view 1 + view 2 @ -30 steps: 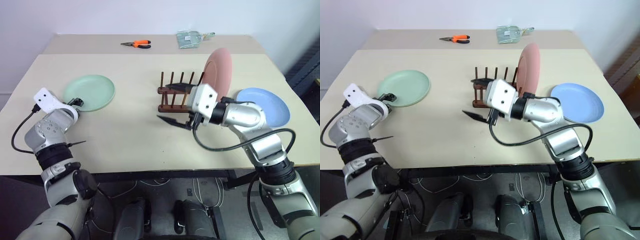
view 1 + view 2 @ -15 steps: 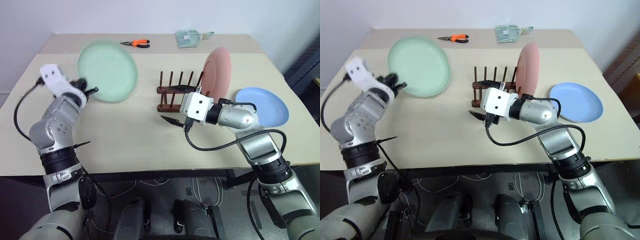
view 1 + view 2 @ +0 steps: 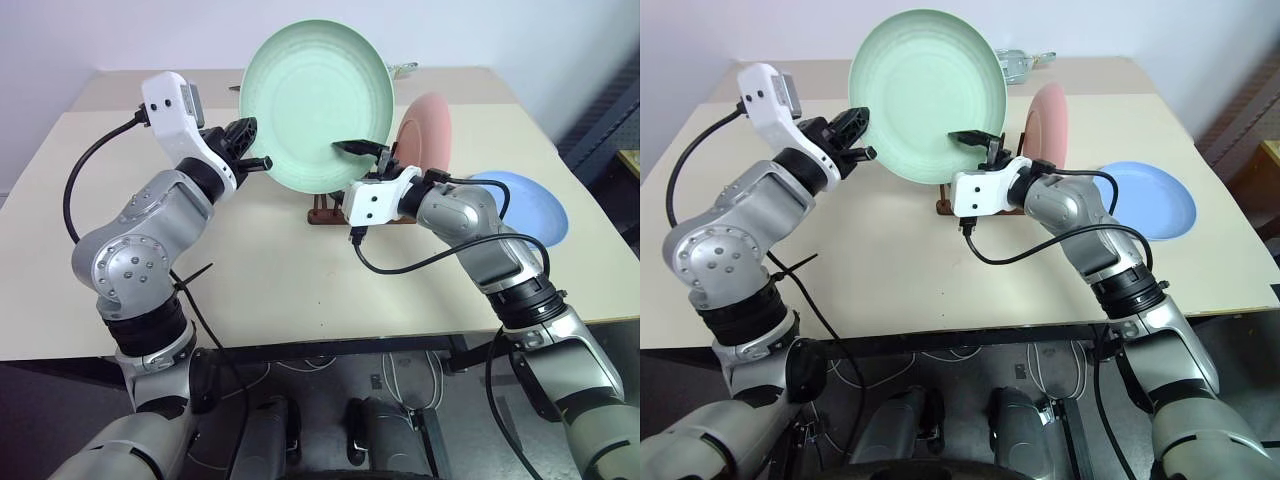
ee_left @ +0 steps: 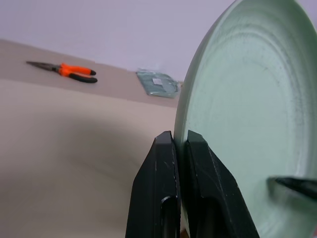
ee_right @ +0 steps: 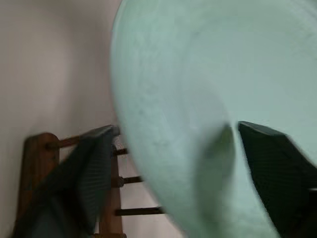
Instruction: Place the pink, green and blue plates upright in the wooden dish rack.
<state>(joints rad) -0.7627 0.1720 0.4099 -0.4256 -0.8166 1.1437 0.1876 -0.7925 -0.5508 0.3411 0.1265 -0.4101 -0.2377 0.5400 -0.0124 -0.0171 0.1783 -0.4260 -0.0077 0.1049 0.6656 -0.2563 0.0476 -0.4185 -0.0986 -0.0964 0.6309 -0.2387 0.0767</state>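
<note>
The green plate is held up on edge above the table, its face toward me, with my left gripper shut on its left rim. My right gripper is open and straddles the plate's lower right rim, one finger in front of the face and the other behind it. The pink plate stands upright in the wooden dish rack, which is mostly hidden behind the green plate and my right hand. To the rack's right, the blue plate lies flat on the table.
Orange-handled pliers and a grey-green packet lie on the far part of the table. The table's near edge runs just below both arms, and its right edge lies past the blue plate.
My left gripper shut on the green plate's rim, lifted it off the table and swung it up and right over the rack. My right gripper moved forward onto the plate's rim, its fingers narrowing.
</note>
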